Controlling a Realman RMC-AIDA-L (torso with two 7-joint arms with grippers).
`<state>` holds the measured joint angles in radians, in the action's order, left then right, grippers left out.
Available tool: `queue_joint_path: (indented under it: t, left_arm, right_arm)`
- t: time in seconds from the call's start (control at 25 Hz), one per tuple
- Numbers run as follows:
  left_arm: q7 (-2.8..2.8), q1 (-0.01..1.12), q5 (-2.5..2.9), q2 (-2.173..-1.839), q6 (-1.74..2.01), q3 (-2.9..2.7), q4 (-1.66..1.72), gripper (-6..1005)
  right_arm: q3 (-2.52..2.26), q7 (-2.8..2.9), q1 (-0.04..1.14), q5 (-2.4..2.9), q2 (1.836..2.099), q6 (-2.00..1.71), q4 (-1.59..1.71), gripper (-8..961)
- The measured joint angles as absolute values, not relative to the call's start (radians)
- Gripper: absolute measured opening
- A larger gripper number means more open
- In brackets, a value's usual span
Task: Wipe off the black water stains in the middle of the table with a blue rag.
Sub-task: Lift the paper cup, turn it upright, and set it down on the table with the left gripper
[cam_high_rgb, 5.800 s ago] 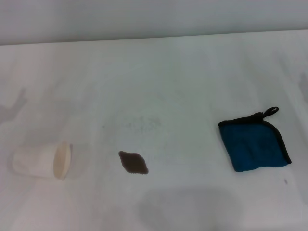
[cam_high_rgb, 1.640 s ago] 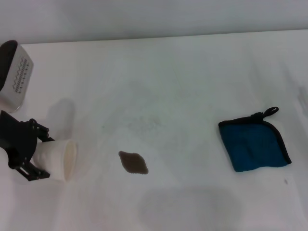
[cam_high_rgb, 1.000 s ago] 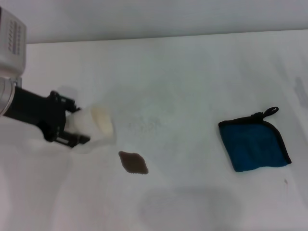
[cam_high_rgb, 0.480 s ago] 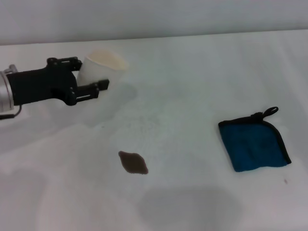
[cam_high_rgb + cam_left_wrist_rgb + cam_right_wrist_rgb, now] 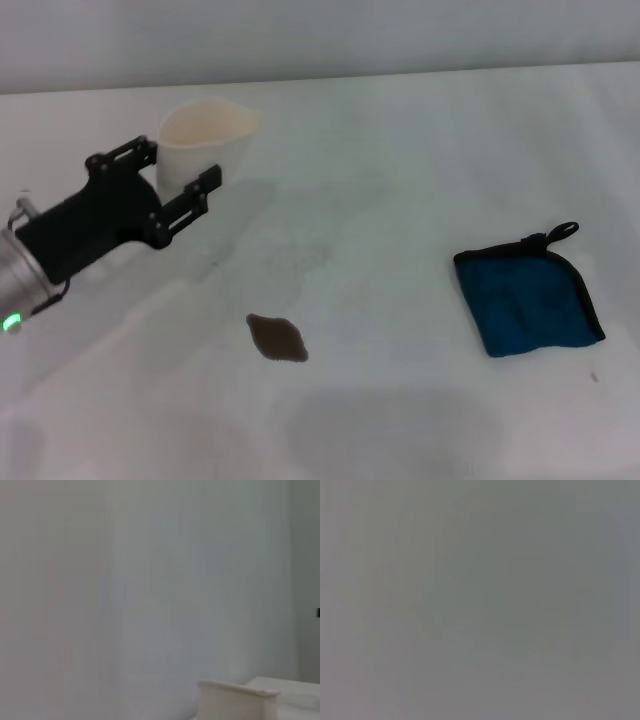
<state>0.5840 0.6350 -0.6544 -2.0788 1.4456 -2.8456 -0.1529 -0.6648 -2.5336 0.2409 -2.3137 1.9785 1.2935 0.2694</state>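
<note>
Tabletop (image 5: 400, 130), broad, white and matte, is seen to fill nearly the whole head view, with faint grey scuff marks (image 5: 295, 255) spread near its middle. From the left side of that view the black left arm (image 5: 70, 235) is extended inward, and its left claw (image 5: 185, 175) is seen opened, with 2 fingers (image 5: 125, 158) set either side of a pale cream paper cup (image 5: 200, 140); the cup wall is gripped by the fingers. The cup is held upright, mouth upward, in the air above the far left part of the tabletop, and its rim is also caught at the edge of the left wrist view (image 5: 235, 697) against a plain pale wall. The small square teal-blue cloth rag (image 5: 530, 300), edged in black and fitted with a black loop at 1 far corner, is laid flat on the right side of the tabletop, well apart from the claw and the cup. Between the cup and the rag, nearer the front edge, the small dark brown-black diamond-shaped stain (image 5: 278, 338) is found, uncovered. Nothing of the right claw is shown; only a uniform grey field is given by the right wrist view.
</note>
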Motion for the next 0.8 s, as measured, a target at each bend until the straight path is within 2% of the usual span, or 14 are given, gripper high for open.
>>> queue_joint_path:
  t: [0.48,0.8]
  left_arm:
    - [0.412,0.43,-0.794,-2.082,1.353,-2.846,0.025,557]
    - [0.37,0.387,-0.827,-2.084,1.248,-2.844,0.088,560]
  right_arm:
    - [-0.676,-2.538,0.273,-2.275,1.988,1.269,0.322,720]
    - [-0.677,-2.54,0.285,-2.275,1.987,1.254,0.323,720]
